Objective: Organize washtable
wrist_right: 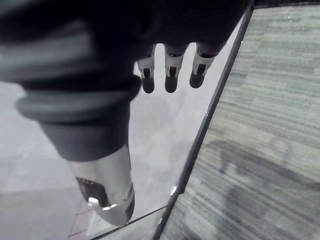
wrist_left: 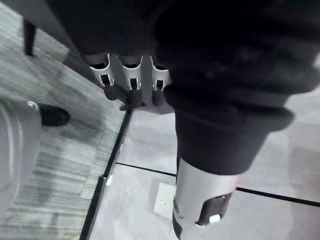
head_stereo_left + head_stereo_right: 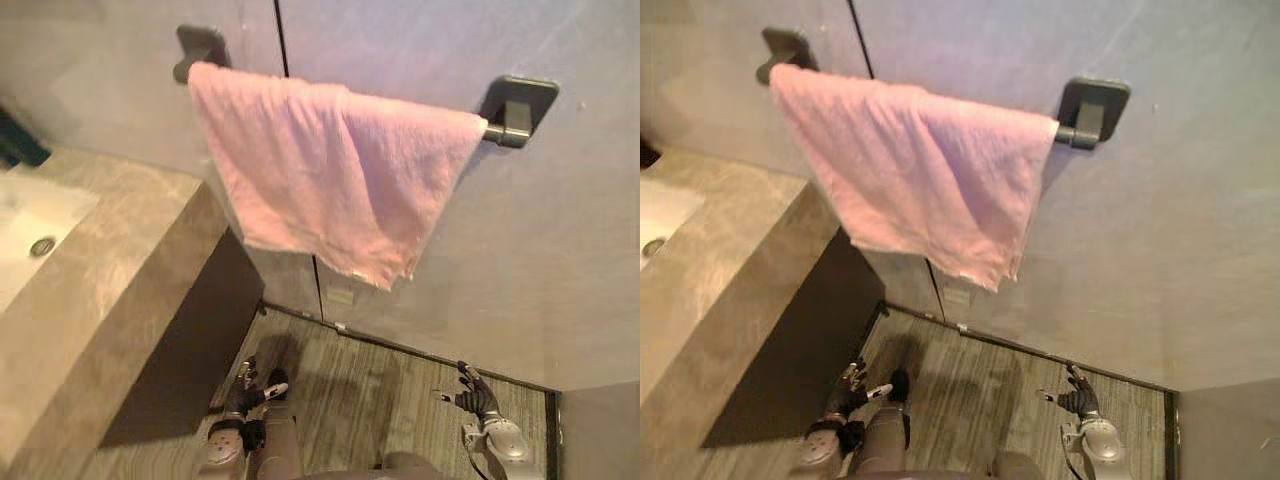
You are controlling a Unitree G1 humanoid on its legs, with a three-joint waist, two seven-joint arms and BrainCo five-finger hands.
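A pink towel (image 3: pixel 330 180) hangs folded over a dark wall bar, between its left bracket (image 3: pixel 200 45) and right bracket (image 3: pixel 520 105). At the left stands the beige stone washtable (image 3: pixel 110 260) with a white sink (image 3: pixel 30 220) set into its top. My left hand (image 3: pixel 245 395) hangs low beside the washtable's dark base, fingers (image 2: pixel 131 82) relaxed and holding nothing. Far to the right, near the floor, my right hand (image 3: pixel 478 400) is also down, its fingers (image 1: pixel 170 75) loose and empty. Both hands are well below the towel and the tabletop.
A dark cabinet front (image 3: pixel 190 340) runs under the washtable. A grey panelled wall (image 3: pixel 560 250) stands behind the towel, and the floor (image 3: pixel 370 395) has striped grey planks. A dark object (image 3: pixel 15 145) sits at the sink's far edge.
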